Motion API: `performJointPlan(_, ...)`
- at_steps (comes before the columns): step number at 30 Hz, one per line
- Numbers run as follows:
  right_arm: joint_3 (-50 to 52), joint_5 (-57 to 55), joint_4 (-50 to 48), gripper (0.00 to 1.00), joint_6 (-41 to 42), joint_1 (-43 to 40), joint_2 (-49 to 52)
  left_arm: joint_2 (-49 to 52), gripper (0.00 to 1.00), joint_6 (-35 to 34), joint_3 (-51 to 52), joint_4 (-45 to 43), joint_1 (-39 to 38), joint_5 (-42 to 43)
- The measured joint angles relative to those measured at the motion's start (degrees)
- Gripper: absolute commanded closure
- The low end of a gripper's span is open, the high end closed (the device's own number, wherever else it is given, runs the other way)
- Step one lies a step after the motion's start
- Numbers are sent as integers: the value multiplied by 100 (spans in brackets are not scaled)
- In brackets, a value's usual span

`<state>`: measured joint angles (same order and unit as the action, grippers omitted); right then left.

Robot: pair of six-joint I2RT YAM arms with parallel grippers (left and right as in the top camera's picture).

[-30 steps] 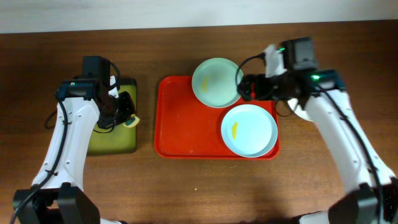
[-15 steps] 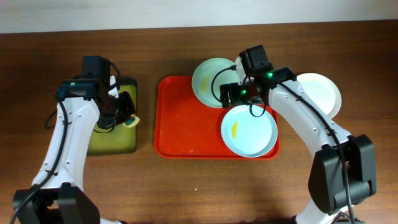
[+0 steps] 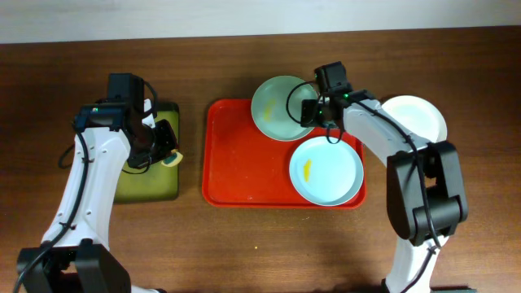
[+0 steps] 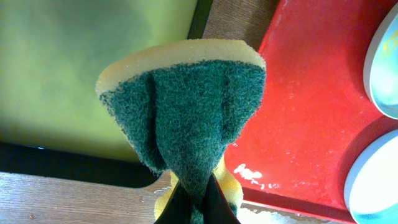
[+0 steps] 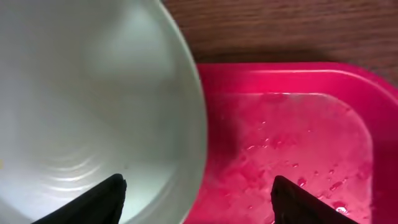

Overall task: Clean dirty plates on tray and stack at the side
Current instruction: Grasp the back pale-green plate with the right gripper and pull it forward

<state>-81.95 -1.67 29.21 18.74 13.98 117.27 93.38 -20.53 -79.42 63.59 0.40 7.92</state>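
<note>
The red-orange tray (image 3: 244,163) lies mid-table. A mint green plate (image 3: 277,106) with a small yellow smear rests over its back rim. A light blue plate (image 3: 326,169) with a yellow smear sits in its front right. A white plate (image 3: 419,118) lies on the table to the right. My right gripper (image 3: 313,110) is open, its jaws on either side of the mint plate's (image 5: 93,93) right rim above the tray (image 5: 292,137). My left gripper (image 3: 167,150) is shut on a green-and-yellow sponge (image 4: 186,106) over the small tray's right edge.
A small black-rimmed tray (image 3: 146,175) with a yellow-green inside lies at the left, close beside the red tray (image 4: 311,112). Bare brown wooden table (image 3: 244,244) runs along the front. A pale wall edge borders the back.
My right arm has swung left from beside the white plate to the mint plate's right rim. The left arm and sponge have not moved.
</note>
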Motion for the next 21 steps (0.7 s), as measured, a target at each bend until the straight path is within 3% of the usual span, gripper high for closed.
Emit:
performJointPlan(9, -2, 682, -227, 87, 179, -7, 334, 0, 100, 0, 0, -39, 0, 0)
performJointPlan(14, -31, 1150, -111, 96, 173, 37, 334, 0, 100, 0, 0, -39, 0, 0)
performJointPlan(21, -31, 1631, 37, 96, -251, 514, 345, 0, 100, 0, 0, -79, 0, 0)
